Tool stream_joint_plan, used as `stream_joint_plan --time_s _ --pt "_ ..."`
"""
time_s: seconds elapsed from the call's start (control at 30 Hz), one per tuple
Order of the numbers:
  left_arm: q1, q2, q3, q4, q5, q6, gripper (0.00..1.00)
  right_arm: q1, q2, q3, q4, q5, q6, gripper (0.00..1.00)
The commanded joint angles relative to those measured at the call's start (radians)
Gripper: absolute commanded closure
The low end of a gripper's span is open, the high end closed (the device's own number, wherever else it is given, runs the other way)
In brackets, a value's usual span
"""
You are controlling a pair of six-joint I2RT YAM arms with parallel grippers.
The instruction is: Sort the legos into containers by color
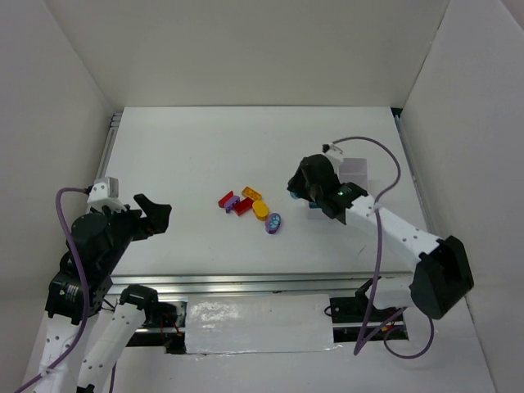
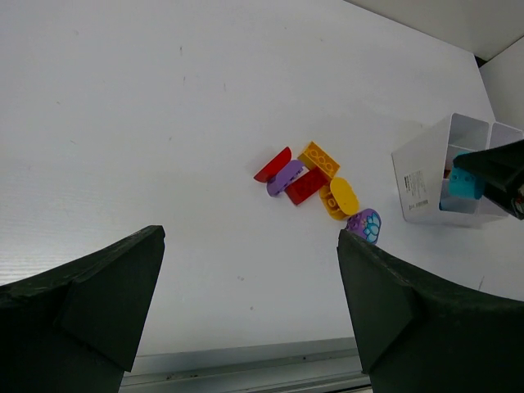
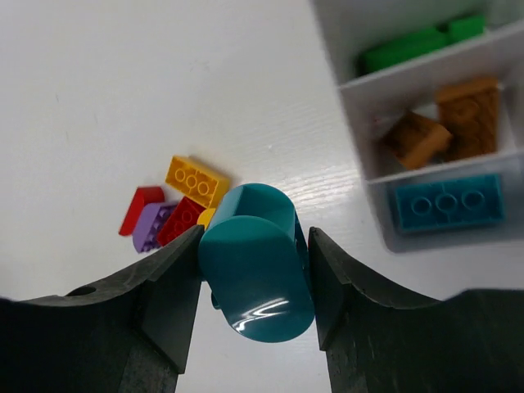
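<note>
A: Desk (image 1: 188, 155), passable stretches?
B: Nine to twelve o'clock: bare. Obstacles: brick cluster (image 1: 250, 209), centre; tray (image 2: 417, 180), three o'clock, right arm (image 1: 397, 229) overhanging. Walls (image 1: 246, 49) enclose three sides.

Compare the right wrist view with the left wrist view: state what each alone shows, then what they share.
Only the right wrist view: the inside of the tray, with green bricks, orange bricks and a teal studded brick in separate compartments.
Only the left wrist view: the open left hand, the patterned purple oval and the tray's labelled outer wall.
Both: the right hand shut on a teal rounded brick, and the loose pile of red, purple and yellow-orange bricks.
</note>
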Motion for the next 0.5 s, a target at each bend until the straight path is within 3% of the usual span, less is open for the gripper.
stream_joint_plan --time_s 0.0,0.3,0.47 --pt "0.002 -0.014 0.002 0.041 0.016 0.011 0.01 -0.018 -0.147 -0.119 -0.008 0.141 0.305 1.0" --pt "0.002 -0.023 -0.001 0.044 0.019 0.013 0.0 -0.101 -0.223 -0.204 -0.151 0.267 0.585 1.0" --pt "0.002 -0.025 -0.001 0.044 0.022 0.016 0.0 -0.129 -0.221 -0.239 -0.122 0.256 0.636 0.99"
